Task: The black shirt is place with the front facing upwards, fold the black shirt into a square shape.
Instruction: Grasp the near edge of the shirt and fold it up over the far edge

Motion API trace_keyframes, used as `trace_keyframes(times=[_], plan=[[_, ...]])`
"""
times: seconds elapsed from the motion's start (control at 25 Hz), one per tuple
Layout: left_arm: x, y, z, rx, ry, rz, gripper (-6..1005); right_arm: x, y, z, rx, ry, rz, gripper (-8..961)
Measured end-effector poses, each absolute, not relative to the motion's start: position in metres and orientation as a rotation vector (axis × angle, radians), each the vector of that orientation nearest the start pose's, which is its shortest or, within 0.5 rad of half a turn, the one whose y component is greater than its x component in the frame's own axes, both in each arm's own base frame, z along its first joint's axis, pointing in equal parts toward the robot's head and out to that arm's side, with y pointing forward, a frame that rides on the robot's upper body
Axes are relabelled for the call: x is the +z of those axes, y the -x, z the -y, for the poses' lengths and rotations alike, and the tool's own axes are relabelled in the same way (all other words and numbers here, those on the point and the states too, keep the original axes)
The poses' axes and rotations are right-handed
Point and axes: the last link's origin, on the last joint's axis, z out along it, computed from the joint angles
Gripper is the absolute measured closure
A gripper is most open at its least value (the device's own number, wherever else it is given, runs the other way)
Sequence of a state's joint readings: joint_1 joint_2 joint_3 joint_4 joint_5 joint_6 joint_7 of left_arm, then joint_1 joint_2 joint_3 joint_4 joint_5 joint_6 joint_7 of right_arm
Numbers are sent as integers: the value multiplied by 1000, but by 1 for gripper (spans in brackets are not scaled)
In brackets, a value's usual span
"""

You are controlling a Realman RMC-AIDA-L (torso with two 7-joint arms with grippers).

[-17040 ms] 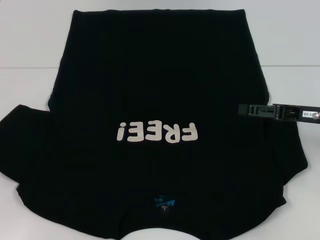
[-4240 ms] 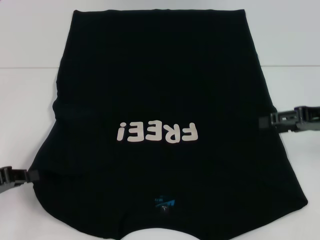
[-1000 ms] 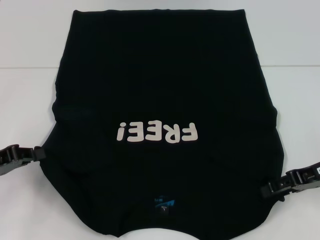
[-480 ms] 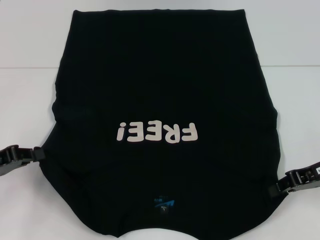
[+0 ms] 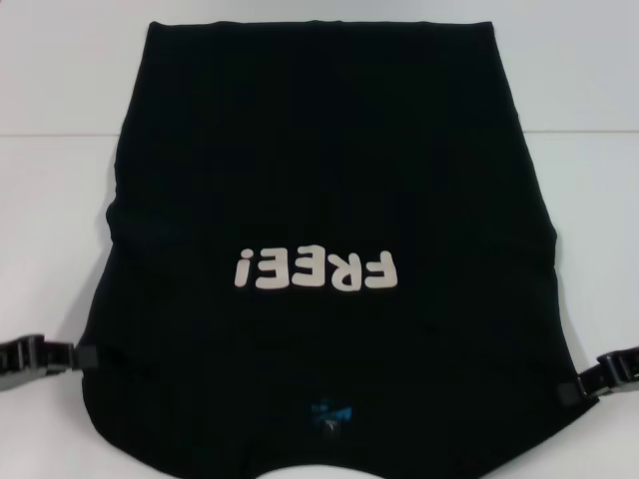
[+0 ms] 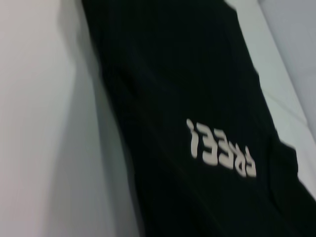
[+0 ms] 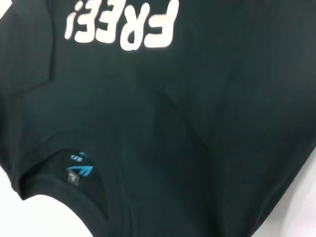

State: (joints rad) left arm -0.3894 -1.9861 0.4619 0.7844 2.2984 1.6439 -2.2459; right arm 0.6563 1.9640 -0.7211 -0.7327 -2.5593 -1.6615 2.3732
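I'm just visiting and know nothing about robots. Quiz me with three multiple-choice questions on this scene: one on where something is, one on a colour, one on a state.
1. Where are the two grippers?
A. at the shirt's side edges, near end
B. over the lettering
C. at the far hem

2. What colour is the lettering?
A. red
B. cream
C. green

3. How do the sleeves lie?
A. spread out sideways
B. folded in
C. cut off

A: the left gripper and right gripper sit at opposite edges of the shirt.
B: "FREE!" is cream.
B: no sleeve sticks out.
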Motion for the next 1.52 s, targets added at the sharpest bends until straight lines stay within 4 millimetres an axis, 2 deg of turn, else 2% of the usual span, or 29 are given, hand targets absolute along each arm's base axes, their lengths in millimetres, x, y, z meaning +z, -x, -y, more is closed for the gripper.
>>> trace_keyframes(times=[0.2, 0.28, 0.32, 0.52, 0.68, 0.76, 0.8, 0.92, 1.08, 1.2, 1.24, 1.28, 1.36, 1.4, 1.52], plan=[[70, 349, -268, -507, 2185, 1898, 999, 49, -298, -325, -85, 2493, -1816, 889], [74, 346, -255, -496, 2228, 1906, 999, 55, -302, -318, -83, 2501, -1834, 888], [74, 346, -255, -496, 2228, 1906, 999, 56, -302, -315, -83, 2511, -1839, 887], [78, 342, -230, -484, 2292, 1944, 998, 56, -306, -302, -97, 2556, -1861, 883], [78, 344, -226, -489, 2305, 1957, 998, 59, -315, -299, -60, 2526, -1859, 880], [75, 340, -230, -528, 2341, 1942, 998, 60, -312, -303, 25, 2541, -1828, 879], [75, 337, -235, -573, 2361, 1926, 998, 60, -312, -303, 25, 2541, -1828, 878], [81, 326, -255, -710, 2347, 1891, 998, 62, -299, -315, 201, 2546, -1790, 876], [84, 309, -301, -832, 2227, 1886, 998, 71, -279, -343, 497, 2448, -1739, 873], [79, 292, -345, -907, 2133, 1859, 999, 79, -270, -369, 667, 2324, -1673, 870], [78, 288, -356, -920, 2108, 1851, 999, 81, -268, -376, 701, 2291, -1652, 870], [75, 281, -385, -939, 2026, 1826, 999, 82, -267, -389, 733, 2226, -1620, 869], [72, 277, -409, -934, 1937, 1787, 999, 83, -267, -410, 756, 2107, -1567, 867], [72, 277, -409, -934, 1937, 1787, 999, 80, -269, -419, 747, 2057, -1546, 867], [64, 275, -434, -888, 1825, 1723, 999, 64, -272, -443, 691, 1935, -1479, 864]])
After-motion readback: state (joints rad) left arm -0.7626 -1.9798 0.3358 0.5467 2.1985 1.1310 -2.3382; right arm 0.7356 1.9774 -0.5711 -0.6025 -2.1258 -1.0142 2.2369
